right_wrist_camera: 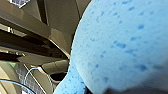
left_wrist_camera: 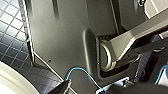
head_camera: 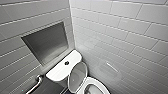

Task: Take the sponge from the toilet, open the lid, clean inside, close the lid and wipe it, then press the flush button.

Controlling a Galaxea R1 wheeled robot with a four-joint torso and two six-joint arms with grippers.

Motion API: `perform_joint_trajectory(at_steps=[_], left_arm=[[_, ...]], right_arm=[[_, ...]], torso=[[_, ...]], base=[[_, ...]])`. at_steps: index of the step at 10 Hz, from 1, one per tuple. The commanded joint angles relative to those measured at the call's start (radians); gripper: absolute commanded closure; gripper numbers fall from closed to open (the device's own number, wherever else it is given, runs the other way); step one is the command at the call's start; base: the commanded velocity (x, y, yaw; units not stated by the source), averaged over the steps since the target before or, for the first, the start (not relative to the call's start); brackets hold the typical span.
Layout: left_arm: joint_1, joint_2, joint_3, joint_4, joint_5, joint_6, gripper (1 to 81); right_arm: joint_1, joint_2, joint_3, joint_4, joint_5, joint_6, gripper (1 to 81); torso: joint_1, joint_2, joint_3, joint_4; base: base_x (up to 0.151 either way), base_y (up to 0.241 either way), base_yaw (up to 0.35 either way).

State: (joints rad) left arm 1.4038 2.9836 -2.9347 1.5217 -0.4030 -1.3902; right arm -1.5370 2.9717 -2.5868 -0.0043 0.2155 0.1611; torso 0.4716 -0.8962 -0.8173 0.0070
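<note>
Your right claw (right_wrist_camera: 117, 90) appears to pinch the sponge (right_wrist_camera: 120, 42), hard against its wrist camera, while the lid (head_camera: 77, 76) of the toilet (head_camera: 63, 68) stands raised — pickup and opening look done; cleaning inside, closing, wiping and flushing are left.

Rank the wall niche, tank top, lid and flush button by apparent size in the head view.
1. wall niche
2. tank top
3. lid, raised and seen at an angle, so it may look smaller than it is
4. flush button
</note>
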Motion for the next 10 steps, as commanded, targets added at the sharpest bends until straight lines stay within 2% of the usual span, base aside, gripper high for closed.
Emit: perform_joint_trajectory(at_steps=[1,2,3,4,6,9,10], left_arm=[[0.002,-0.011,-0.012,0.005,0.093,-0.010,1.0],[0.013,-0.001,-0.009,0.000,0.171,-0.012,1.0],[0.028,0.006,-0.009,0.000,0.213,-0.012,1.0],[0.034,0.008,-0.009,-0.001,0.216,-0.012,1.0],[0.042,0.022,-0.008,0.002,0.217,-0.012,1.0],[0.042,0.032,-0.008,0.003,0.217,-0.012,1.0],[0.042,0.034,-0.008,0.003,0.217,-0.012,1.0]], right_arm=[[0.003,-0.164,0.226,-0.010,0.011,0.009,81.1],[0.025,-0.223,0.289,-0.004,0.028,0.014,81.1],[0.051,-0.270,0.343,0.004,0.030,0.015,81.1],[0.066,-0.322,0.380,0.015,0.031,0.032,81.1],[0.093,-0.406,0.450,0.018,0.057,0.109,81.1],[0.137,-0.535,0.619,0.020,0.136,0.133,81.1],[0.157,-0.576,0.678,0.023,0.136,0.137,81.1]], torso=[[0.000,0.000,0.000,0.000],[0.000,0.000,0.000,0.000],[0.000,0.000,0.000,0.000],[0.000,0.000,0.000,0.000],[0.000,0.000,0.000,0.000],[0.000,0.000,0.000,0.000],[0.000,0.000,0.000,0.032]], base=[[0.000,0.000,0.000],[0.000,0.000,0.000],[0.000,0.000,0.000],[0.000,0.000,0.000],[0.000,0.000,0.000],[0.000,0.000,0.000],[0.000,0.000,0.000]])
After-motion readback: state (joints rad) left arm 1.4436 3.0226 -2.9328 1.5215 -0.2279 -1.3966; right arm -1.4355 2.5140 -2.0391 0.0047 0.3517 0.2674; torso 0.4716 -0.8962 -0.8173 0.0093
